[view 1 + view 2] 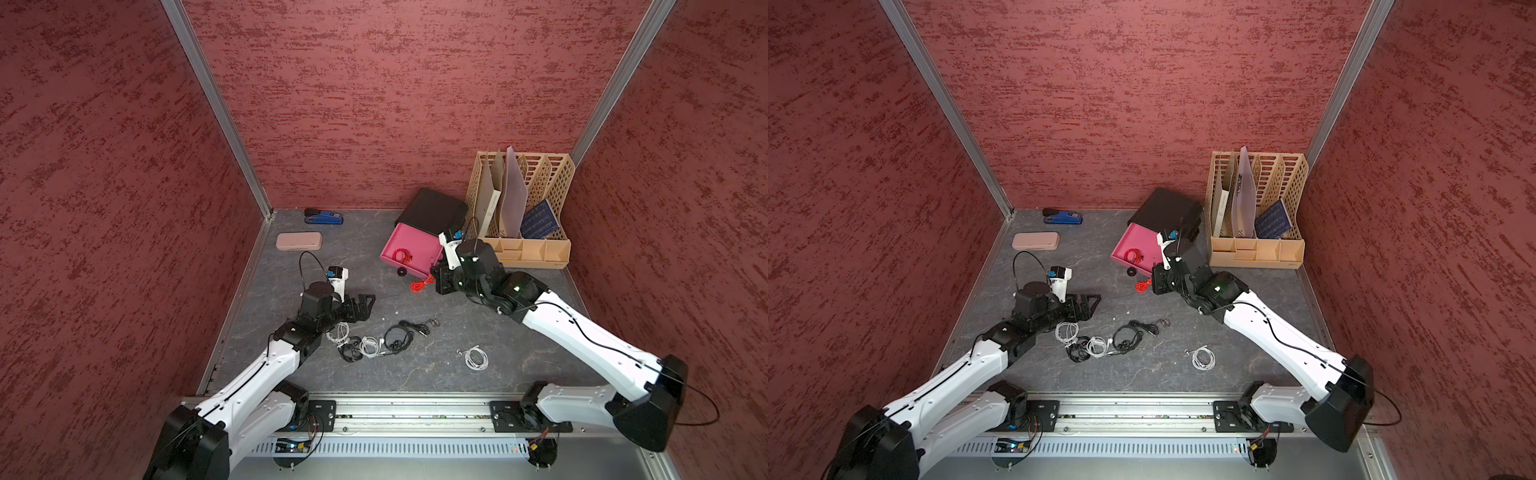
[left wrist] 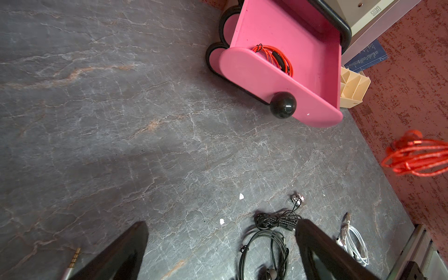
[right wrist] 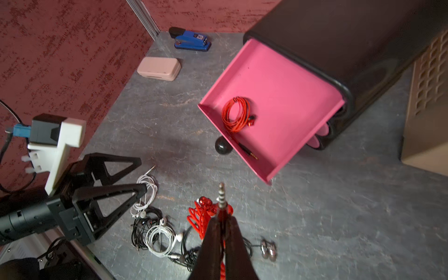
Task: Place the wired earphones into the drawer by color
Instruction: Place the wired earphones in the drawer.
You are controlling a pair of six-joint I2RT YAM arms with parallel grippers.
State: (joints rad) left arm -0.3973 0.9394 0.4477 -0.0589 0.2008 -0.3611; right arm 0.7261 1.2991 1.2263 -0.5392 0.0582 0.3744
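The pink drawer (image 1: 424, 248) (image 3: 278, 80) stands pulled out of its black cabinet (image 1: 432, 210), and one red bundle of wired earphones (image 1: 401, 254) (image 3: 236, 114) lies in it. My right gripper (image 3: 222, 215) is shut on a second red bundle (image 1: 422, 284) (image 3: 201, 218), held above the floor just in front of the drawer's near corner, jack plug sticking out past the fingertips. My left gripper (image 2: 221, 224) (image 1: 368, 301) hangs open and empty. White bundles (image 1: 340, 331) (image 1: 370, 345) (image 1: 476, 357) and black ones (image 1: 351, 353) (image 2: 266, 244) lie on the floor.
The drawer's black knob (image 1: 402, 272) faces the floor's middle. A beige file organiser (image 1: 523, 245) stands right of the cabinet. A blue stapler (image 1: 324, 217) and a pink case (image 1: 299, 241) lie at the back left. Red walls close in three sides.
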